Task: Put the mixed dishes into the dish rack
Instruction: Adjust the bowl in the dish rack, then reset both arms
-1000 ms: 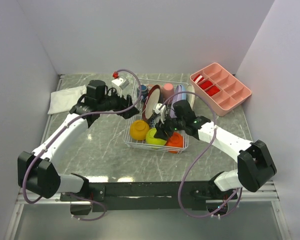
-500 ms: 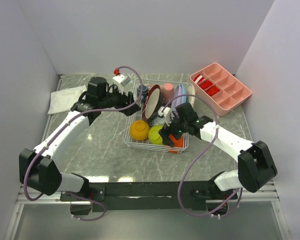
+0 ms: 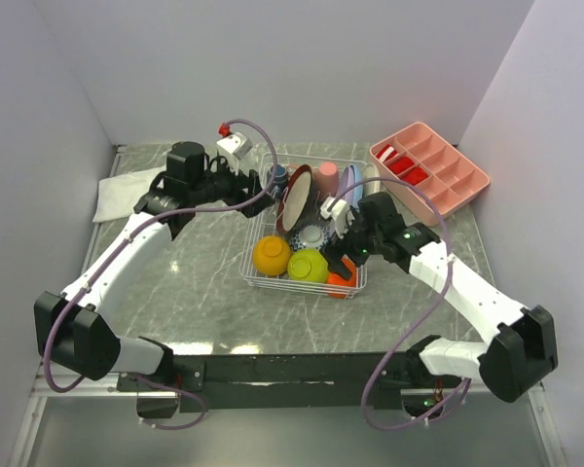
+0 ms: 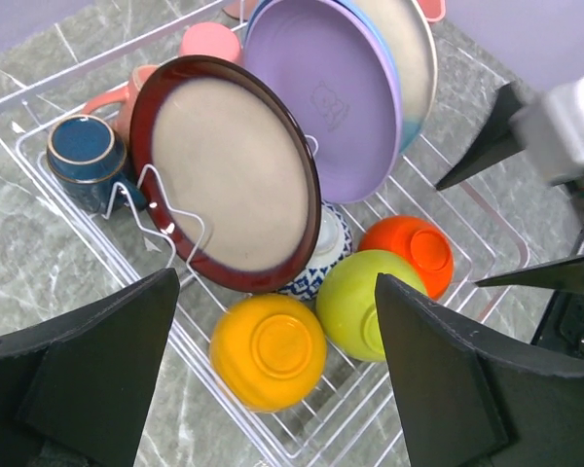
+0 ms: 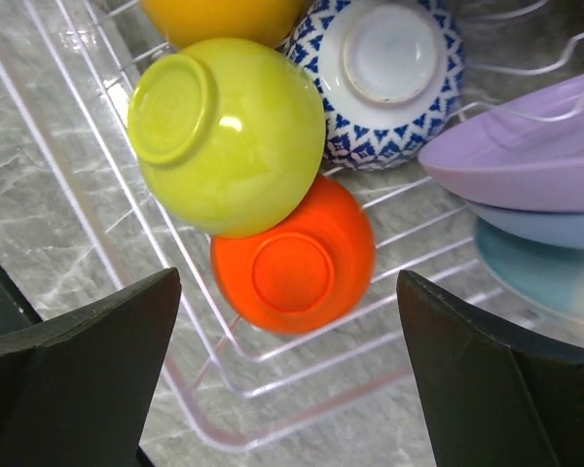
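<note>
Fingers of the left gripper stand spread with nothing between them, hanging above the rack on its left side. The right gripper is likewise wide apart and empty, hovering over the rack's near right corner, just above the orange bowl.

The dishes lie in the rack. Four bowls sit upside down along its near edge: a yellow bowl, a lime bowl leaning on the orange one, and a blue-patterned bowl behind them. Standing on edge in the middle are a dark-rimmed plate, a lavender plate and a cream plate, with a sliver of a blue one between them. A navy cup and a pink cup sit at the far left end.

Outside the rack only a cloth and a pink tray show; no loose dish is visible on the table. The loading looks complete, or nearly so; what seems left is for both arms to draw back.
</note>
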You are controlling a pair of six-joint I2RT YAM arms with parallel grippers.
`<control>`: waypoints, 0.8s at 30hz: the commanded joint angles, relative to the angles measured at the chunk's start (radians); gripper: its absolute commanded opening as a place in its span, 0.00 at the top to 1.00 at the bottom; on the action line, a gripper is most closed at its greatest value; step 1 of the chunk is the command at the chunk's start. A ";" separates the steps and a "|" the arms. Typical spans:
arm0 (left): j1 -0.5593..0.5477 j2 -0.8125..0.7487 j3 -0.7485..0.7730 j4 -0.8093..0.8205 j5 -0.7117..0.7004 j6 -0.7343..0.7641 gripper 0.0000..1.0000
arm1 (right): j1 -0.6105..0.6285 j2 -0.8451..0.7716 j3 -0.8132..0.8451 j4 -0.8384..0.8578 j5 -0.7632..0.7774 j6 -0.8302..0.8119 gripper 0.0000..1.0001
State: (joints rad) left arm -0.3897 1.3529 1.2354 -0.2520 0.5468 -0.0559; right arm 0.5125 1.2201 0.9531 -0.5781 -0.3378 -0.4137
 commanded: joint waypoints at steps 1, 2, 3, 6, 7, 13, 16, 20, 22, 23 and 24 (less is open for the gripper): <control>-0.005 -0.017 0.058 0.014 -0.050 0.028 0.10 | -0.014 -0.102 0.049 -0.069 0.025 -0.019 0.00; -0.002 -0.020 0.061 0.011 -0.074 0.028 0.09 | -0.028 -0.123 0.047 -0.060 0.028 0.018 0.00; 0.003 -0.018 0.062 0.000 -0.102 0.027 0.08 | -0.048 -0.143 0.042 -0.052 0.028 0.044 0.00; 0.032 -0.034 0.047 0.005 -0.312 -0.005 0.04 | -0.141 -0.223 0.035 0.024 0.127 0.224 0.00; 0.047 -0.035 0.042 0.016 -0.349 -0.018 0.04 | -0.172 -0.244 0.036 0.040 0.182 0.277 0.00; 0.161 -0.037 0.007 0.083 -0.487 -0.048 0.04 | -0.238 -0.257 0.070 0.093 0.562 0.458 0.00; 0.195 -0.023 -0.020 0.114 -0.501 -0.035 0.04 | -0.333 -0.318 0.029 0.138 0.624 0.506 0.00; 0.235 0.005 -0.054 0.135 -0.518 -0.042 0.04 | -0.393 -0.390 -0.028 0.121 0.686 0.517 0.00; 0.239 0.023 -0.054 0.148 -0.515 -0.024 0.04 | -0.404 -0.432 -0.056 0.116 0.695 0.507 0.00; 0.239 0.035 -0.051 0.154 -0.515 -0.019 0.04 | -0.413 -0.444 -0.066 0.119 0.694 0.507 0.00; 0.239 0.041 -0.036 0.152 -0.518 -0.016 0.04 | -0.439 -0.461 -0.074 0.119 0.686 0.522 0.00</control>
State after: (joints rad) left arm -0.1558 1.3701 1.1820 -0.1669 0.0528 -0.0895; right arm 0.1158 0.8131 0.9100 -0.4904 0.2947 0.0681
